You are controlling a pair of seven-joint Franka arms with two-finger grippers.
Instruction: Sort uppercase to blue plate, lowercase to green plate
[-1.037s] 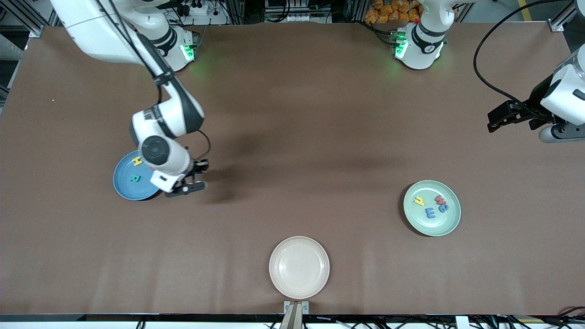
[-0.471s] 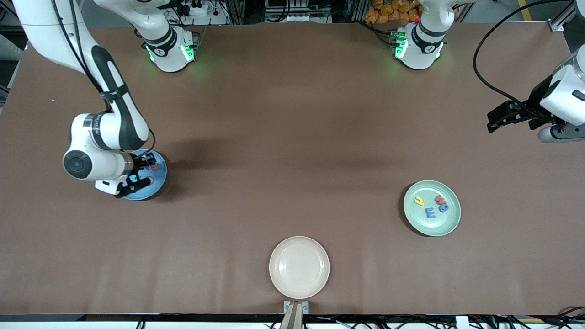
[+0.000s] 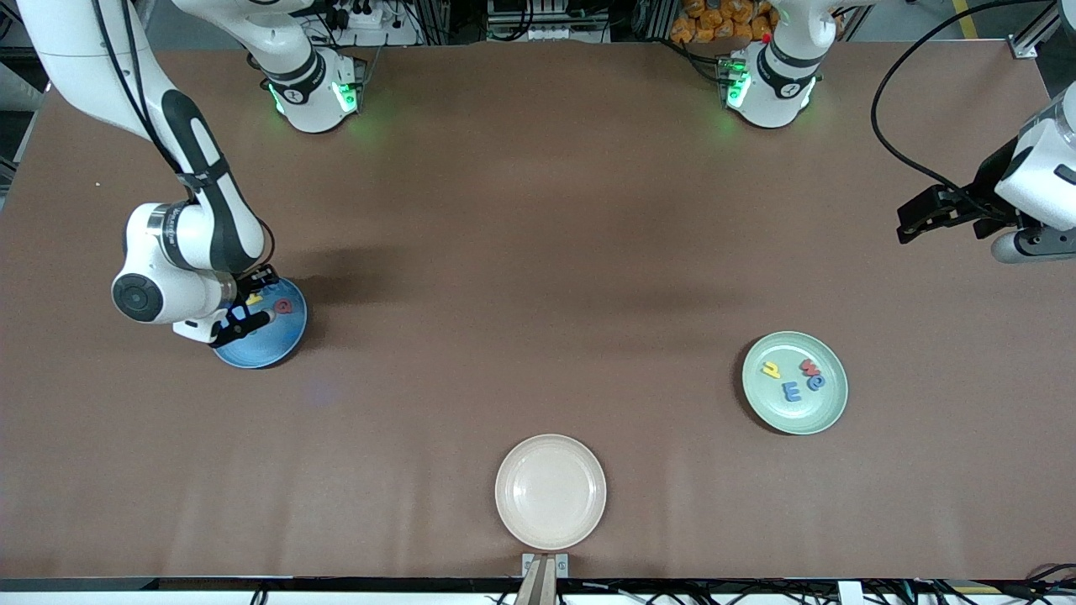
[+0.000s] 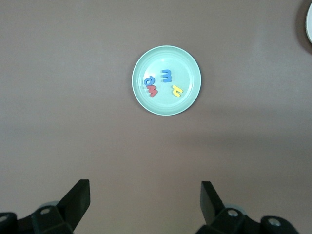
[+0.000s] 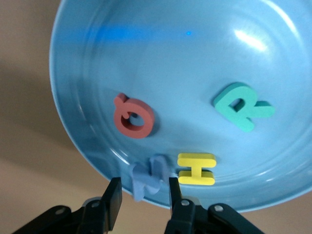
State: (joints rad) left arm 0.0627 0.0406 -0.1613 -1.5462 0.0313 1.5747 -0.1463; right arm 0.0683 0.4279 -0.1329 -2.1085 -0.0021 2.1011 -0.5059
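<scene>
My right gripper (image 3: pixel 248 313) (image 5: pixel 141 200) hangs low over the blue plate (image 3: pixel 261 349) (image 5: pixel 170 58), at the rim nearest the right arm's end of the table. Its jaws stand apart, with a blurred blue M (image 5: pixel 146 176) loose between them. On the plate lie a red Q (image 5: pixel 135 116), a teal R (image 5: pixel 241 106) and a yellow H (image 5: pixel 196 168). The green plate (image 3: pixel 820 412) (image 4: pixel 185 68) holds a yellow hooked letter (image 3: pixel 771 369), a red w (image 3: pixel 809 365), a rounded blue letter (image 3: pixel 815 382) and a blue lowercase m. My left gripper (image 3: pixel 925 220) (image 4: pixel 145 204) waits open over the left arm's end of the table.
An empty cream plate (image 3: pixel 551 491) sits near the table's front edge, midway between the arms. Bare brown tabletop spreads between the three plates.
My right arm swung from beside the blue plate to over it. Its jaws have widened and the blue M has come loose between them. The left arm has not moved.
</scene>
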